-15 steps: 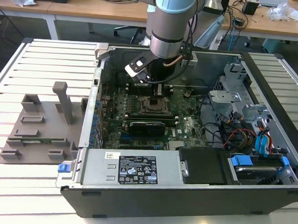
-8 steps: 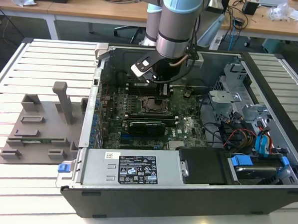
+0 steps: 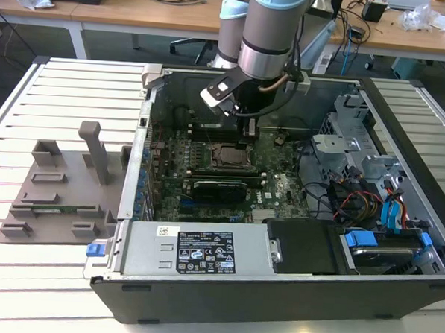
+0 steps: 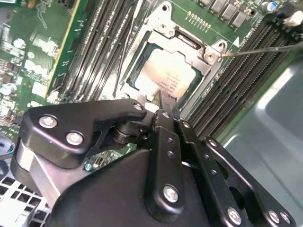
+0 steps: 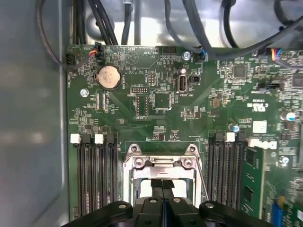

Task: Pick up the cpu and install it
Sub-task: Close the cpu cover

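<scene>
- A slatted white table point(image 3: 77, 92) carries an open computer case point(image 3: 290, 297); work desks stand behind.
- The cpu point(image 4: 165, 75) lies flat inside the socket frame point(image 4: 210, 59) on the motherboard point(image 3: 281, 188), silvery top up.
- The gripper point(image 4: 163, 98) hangs directly above it, fingers pressed together and holding nothing, tips over one edge of the chip. Whether they touch it is unclear.

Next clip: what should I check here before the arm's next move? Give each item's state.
1. The cpu lies inside the socket frame: ok.
2. The cpu sits flat: cannot tell.
3. The hand is shut, holding nothing: ok.
4. The hand hangs over the socket frame: ok.
5. The retention lever is latched: cannot tell.
6. The cables run apart from the socket frame: ok.
</scene>
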